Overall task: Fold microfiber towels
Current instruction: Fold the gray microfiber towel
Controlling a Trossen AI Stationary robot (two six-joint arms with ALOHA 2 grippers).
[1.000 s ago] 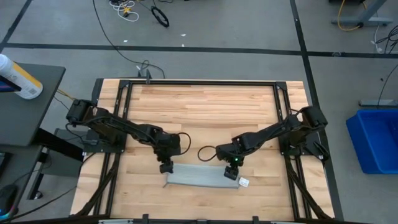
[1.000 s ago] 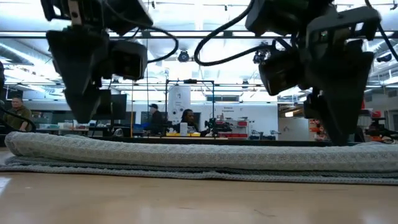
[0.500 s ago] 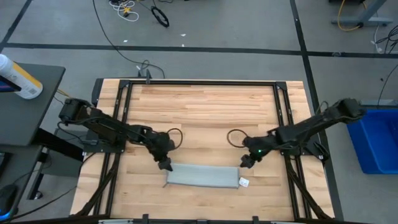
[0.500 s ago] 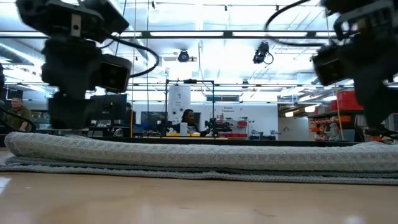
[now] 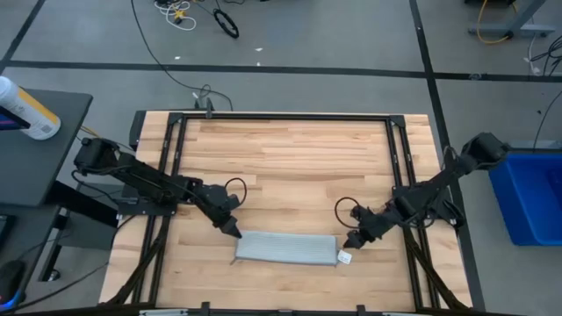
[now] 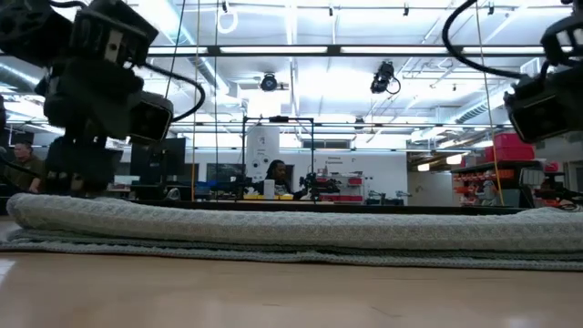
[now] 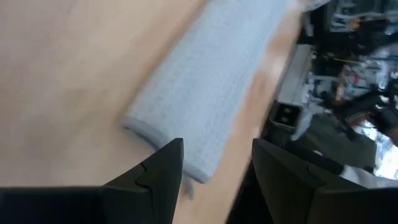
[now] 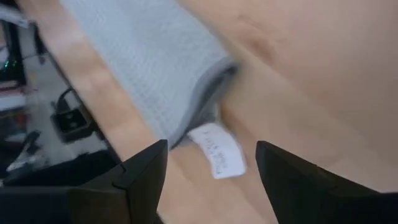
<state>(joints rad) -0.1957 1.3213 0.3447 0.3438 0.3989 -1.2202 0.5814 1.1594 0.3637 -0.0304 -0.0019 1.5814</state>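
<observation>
**Folded towel flat near the front edge, both grippers empty beside its ends**

You have the microfiber towel [image 5: 286,247] lying on the wooden tabletop [image 5: 290,158] as a long, narrow folded strip, close to the front edge and roughly centred between the two arms. Its small white tag [image 5: 345,257] sticks out at the right-hand end, resting on the wood. In the low view the towel [image 6: 291,230] shows as stacked layers with a rounded fold on top, flat and undisturbed.

Your left gripper [image 5: 234,230] sits just beside the towel's left far corner, fingers spread apart and holding nothing; its wrist view shows the two dark fingers [image 7: 163,171] with a clear gap between them and the towel's end [image 7: 199,93] just ahead.

Your right gripper [image 5: 353,240] hangs just beside the right end, near the tag, also spread wide and empty. From its wrist view you can see the towel's corner [image 8: 155,68] and the tag [image 8: 216,149] lying between and beyond the fingers [image 8: 146,171], not touched.

A person sits in the room behind the tabletop [image 6: 274,173].
</observation>
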